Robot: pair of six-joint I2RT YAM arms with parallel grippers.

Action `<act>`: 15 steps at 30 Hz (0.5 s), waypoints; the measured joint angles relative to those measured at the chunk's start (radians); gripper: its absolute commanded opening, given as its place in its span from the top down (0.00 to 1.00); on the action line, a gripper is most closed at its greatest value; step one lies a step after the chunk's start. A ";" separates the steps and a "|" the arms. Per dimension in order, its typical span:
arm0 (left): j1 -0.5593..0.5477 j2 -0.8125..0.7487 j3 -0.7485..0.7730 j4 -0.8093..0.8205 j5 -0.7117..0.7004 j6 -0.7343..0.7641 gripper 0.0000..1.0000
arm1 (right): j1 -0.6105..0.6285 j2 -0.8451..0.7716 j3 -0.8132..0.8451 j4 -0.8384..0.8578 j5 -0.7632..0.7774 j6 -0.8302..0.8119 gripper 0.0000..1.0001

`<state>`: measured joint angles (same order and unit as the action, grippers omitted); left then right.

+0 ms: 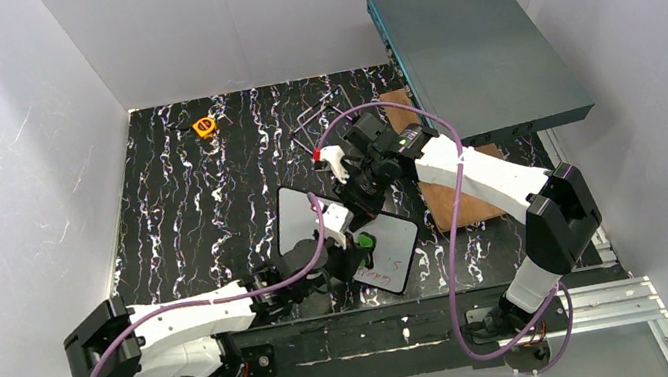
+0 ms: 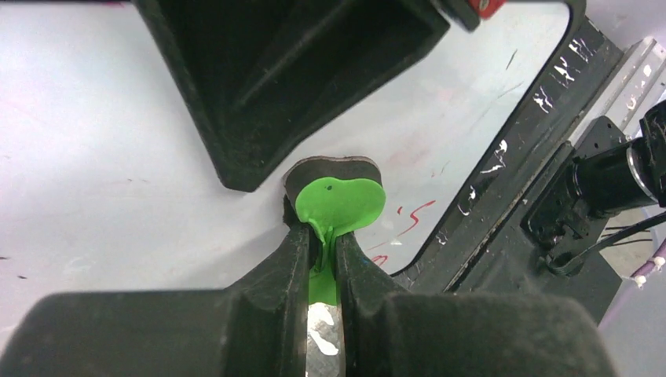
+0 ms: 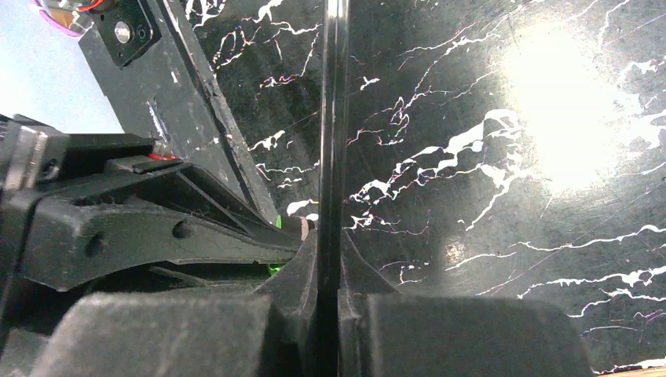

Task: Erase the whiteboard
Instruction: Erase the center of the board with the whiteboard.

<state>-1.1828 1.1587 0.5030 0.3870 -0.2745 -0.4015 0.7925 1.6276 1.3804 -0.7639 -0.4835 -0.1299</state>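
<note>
The left gripper [image 2: 323,255] is clamped on the thin stem of a green eraser [image 2: 342,203], whose dark pad seems pressed on the whiteboard [image 2: 110,173], propped near the table's [image 1: 210,198] front edge, with red strokes [image 2: 414,212] beside it. Sideways pressure could twist the eraser out of that narrow pinch. Farther back, the right gripper [image 3: 330,263] is closed on the board's black frame, and hard wiping could lever it loose.
</note>
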 measured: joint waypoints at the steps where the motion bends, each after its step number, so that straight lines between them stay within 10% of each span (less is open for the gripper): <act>1: 0.007 -0.011 0.000 0.001 -0.004 0.003 1.00 | 0.000 0.000 0.000 0.000 0.001 0.001 0.99; 15: -0.091 0.216 0.088 0.032 0.105 0.114 1.00 | -0.006 0.000 0.000 -0.005 0.007 0.002 0.99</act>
<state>-1.2736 1.3746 0.5911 0.4194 -0.1692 -0.2878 0.7864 1.6276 1.3804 -0.7685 -0.4763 -0.1284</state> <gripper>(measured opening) 0.091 0.094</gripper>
